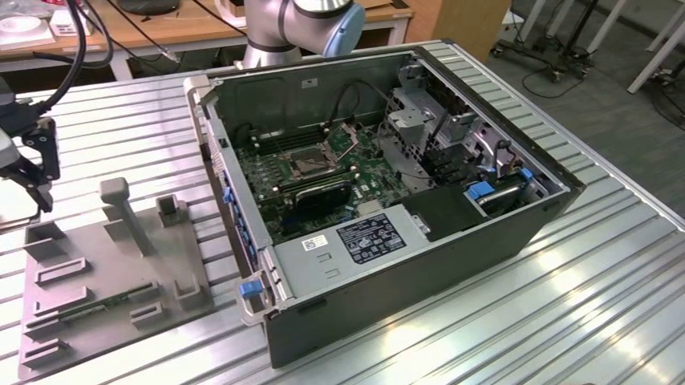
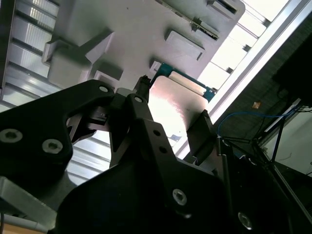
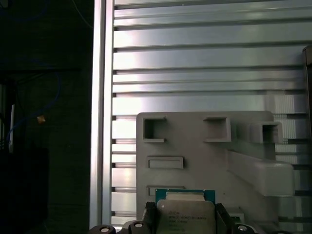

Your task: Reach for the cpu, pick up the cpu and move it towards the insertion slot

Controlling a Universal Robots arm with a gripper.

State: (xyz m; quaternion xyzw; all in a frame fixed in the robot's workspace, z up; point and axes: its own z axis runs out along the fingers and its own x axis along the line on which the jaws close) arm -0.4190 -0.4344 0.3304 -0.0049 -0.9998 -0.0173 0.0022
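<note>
First wrist view: cpu (image 3: 185,218) sits between the two fingers (image 3: 149,218), one on each opposite edge, silvery lid facing the camera, green rim visible past it. Reads as the claw clamped on the chip by its edges. The chip overlaps the recesses of the grey tray (image 1: 102,265) behind it, so I judge it's lifted clear, not seated. Exterior view: gripper (image 1: 38,180) is at the far left edge of the frame, above the tray's upper-left corner. The insertion slot (image 1: 306,164) is centre frame on the green motherboard (image 1: 262,172), inside the open case (image 1: 428,241), well apart from the chip. For the carry: hold grip force constant, since edge grip is thin and a slip drops it on the table (image 1: 599,305). Keep the chip flat, no wrist roll. Get height first, because the tall post (image 1: 120,212) on the tray and the case's near wall (image 1: 220,176) both lie between here and the socket. Go slow over the board and stay off the black cable loop (image 1: 345,100) in the upper centre. Can't tell chip orientation against the socket from these frames, so check before lining up.
</note>
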